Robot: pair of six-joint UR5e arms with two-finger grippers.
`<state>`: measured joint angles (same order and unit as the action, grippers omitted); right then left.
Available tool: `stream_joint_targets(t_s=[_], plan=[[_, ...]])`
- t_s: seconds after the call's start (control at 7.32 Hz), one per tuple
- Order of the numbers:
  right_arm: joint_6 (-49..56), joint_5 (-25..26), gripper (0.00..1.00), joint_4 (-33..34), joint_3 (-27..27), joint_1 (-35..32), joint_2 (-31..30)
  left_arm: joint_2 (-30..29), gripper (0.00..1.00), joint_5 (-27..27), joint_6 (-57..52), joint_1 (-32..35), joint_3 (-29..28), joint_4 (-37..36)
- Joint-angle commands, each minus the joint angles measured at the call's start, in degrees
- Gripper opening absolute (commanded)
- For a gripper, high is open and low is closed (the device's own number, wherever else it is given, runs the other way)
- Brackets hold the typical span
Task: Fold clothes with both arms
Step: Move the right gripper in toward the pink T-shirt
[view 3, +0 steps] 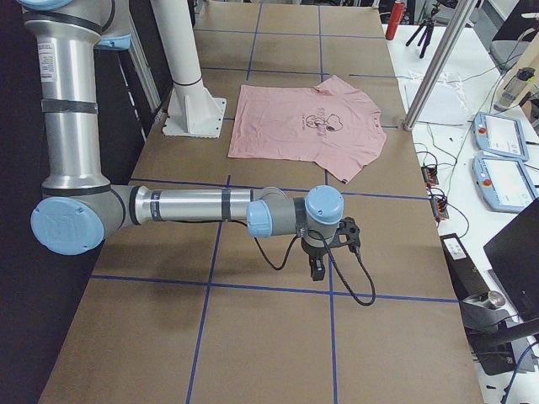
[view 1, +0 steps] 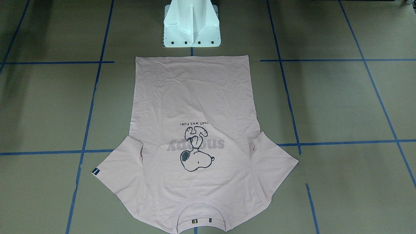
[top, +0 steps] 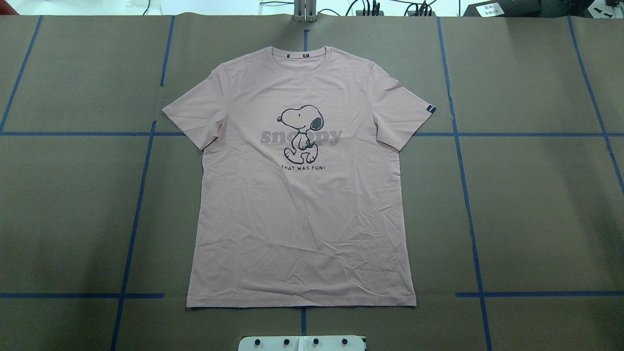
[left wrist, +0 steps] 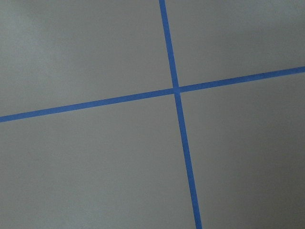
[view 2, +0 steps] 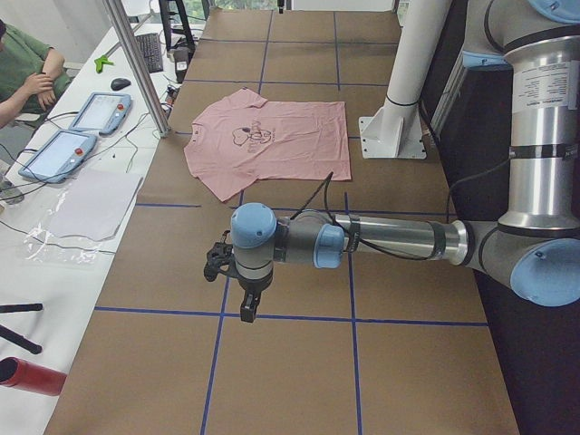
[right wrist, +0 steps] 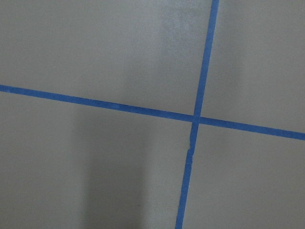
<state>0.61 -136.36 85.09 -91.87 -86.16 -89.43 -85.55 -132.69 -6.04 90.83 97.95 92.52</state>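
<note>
The pink T-shirt [top: 302,204] lies flat, print up, in the middle of the worktop [top: 536,219], with its hem toward the white pedestal [view 1: 191,26] and its collar toward the far edge. The left end effector [view 2: 245,310] and right end effector [view 3: 317,269] hover over bare worktop toward opposite ends, well apart from the shirt. I cannot tell whether either is open or closed.

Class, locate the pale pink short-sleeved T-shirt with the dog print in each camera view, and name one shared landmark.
Exterior front-facing: pale pink T-shirt centre, collar at bottom.
Overhead exterior: T-shirt centre, collar at top.
Exterior left: T-shirt upper middle.
Exterior right: T-shirt upper middle.
Left wrist-mounted: not in it.
Right wrist-mounted: not in it.
Shared landmark: white pedestal base by the hem, in all exterior views.
</note>
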Motion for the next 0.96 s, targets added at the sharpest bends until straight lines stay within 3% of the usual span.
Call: stream_joint_targets(t_s=[0.0, 0.27, 0.41, 0.55, 0.68, 0.82], plan=[[-0.2, -0.1, 1.00, 0.1, -0.3, 0.0, 1.0, -1.4, 1.00, 0.1, 0.4, 0.0, 0.7, 0.4], [-0.1, 0.5, 1.00, -0.1, 0.9, 3.9, 6.6, -8.9, 1.00, -0.5, 0.2, -0.3, 0.1, 0.6], [-5.2, 0.4, 1.00, -0.1, 2.0, 7.1, 11.1, -11.5, 1.00, -0.5, 0.1, -0.9, -0.4, 1.7], [-16.0, 2.3, 1.00, -0.4, 4.3, 13.7, 17.2, -11.6, 1.00, -0.5, 0.3, -4.7, -2.0, 11.5], [-25.3, 8.3, 1.00, -0.5, 5.2, 17.3, 22.8, -10.8, 1.00, -0.5, 3.1, -5.4, -2.8, 16.9], [-28.6, 11.4, 1.00, -1.1, 5.6, 20.6, 24.9, -11.9, 1.00, -0.4, 7.5, -6.4, -3.7, 17.4]])
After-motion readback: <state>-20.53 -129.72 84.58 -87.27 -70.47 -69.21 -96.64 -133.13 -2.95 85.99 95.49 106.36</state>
